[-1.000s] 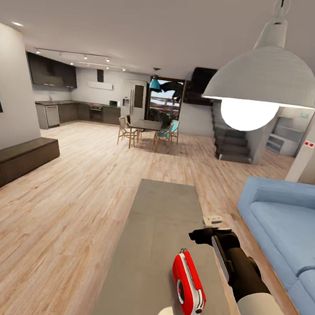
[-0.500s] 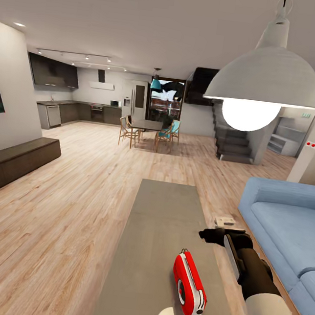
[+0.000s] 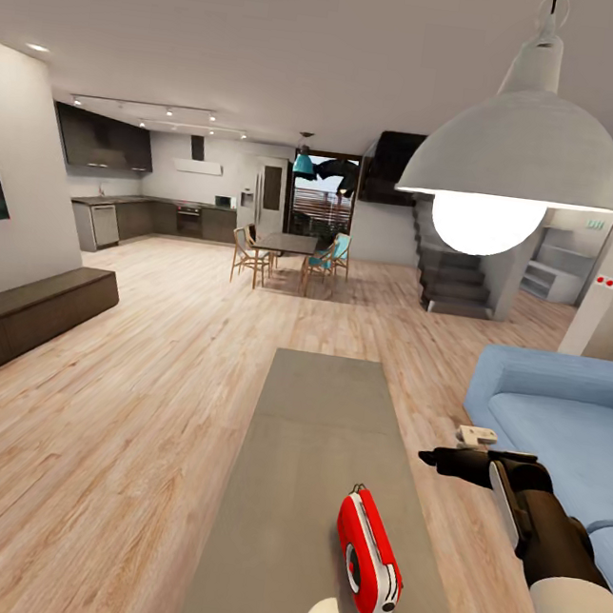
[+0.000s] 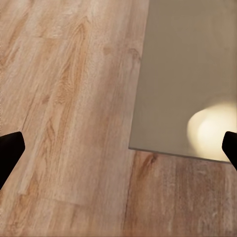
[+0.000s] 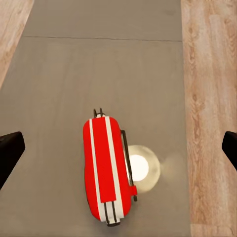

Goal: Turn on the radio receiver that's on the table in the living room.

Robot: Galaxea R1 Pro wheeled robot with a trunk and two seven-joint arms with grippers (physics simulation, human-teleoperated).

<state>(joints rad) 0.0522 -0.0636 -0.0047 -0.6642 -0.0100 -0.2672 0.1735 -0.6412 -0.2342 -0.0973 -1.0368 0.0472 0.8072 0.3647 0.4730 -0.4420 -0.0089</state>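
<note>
- I've got the radio receiver [image 3: 367, 553] standing upright on the table [image 3: 316, 423], near the end closest to me, red shell with its white face and round dial turned away from the blue sofa [image 3: 561, 424] side.
- My right gripper [image 3: 448, 458] is raised above the table, over the radio and clear of it.
- From the right wrist camera, the radio [image 5: 106, 170] sits below and between my jaws, nearer one side than dead centre, with its thin handle running along the top.
- Right fingertips [image 5: 10, 148] show at both edges of that view, spread wide with nothing between them: released.
- A bright round patch of light lies on the grey tabletop [image 5: 108, 64] just beside the radio.
- The left wrist camera looks straight down at a corner of the table [image 4: 192, 74] and the plank floor [image 4: 64, 123]; the table edge runs between my jaws.
- Left fingertips [image 4: 9, 148] are likewise far apart at the view's edges, open and empty.
- Ahead in the living room [image 3: 198, 332], the white pendant lamp [image 3: 513, 150] hangs close to me; a dark bench [image 3: 28, 311] lines the wall.
- Farther back I can see the dining table with chairs [image 3: 289, 252] and the dark kitchen [image 3: 139, 190].
</note>
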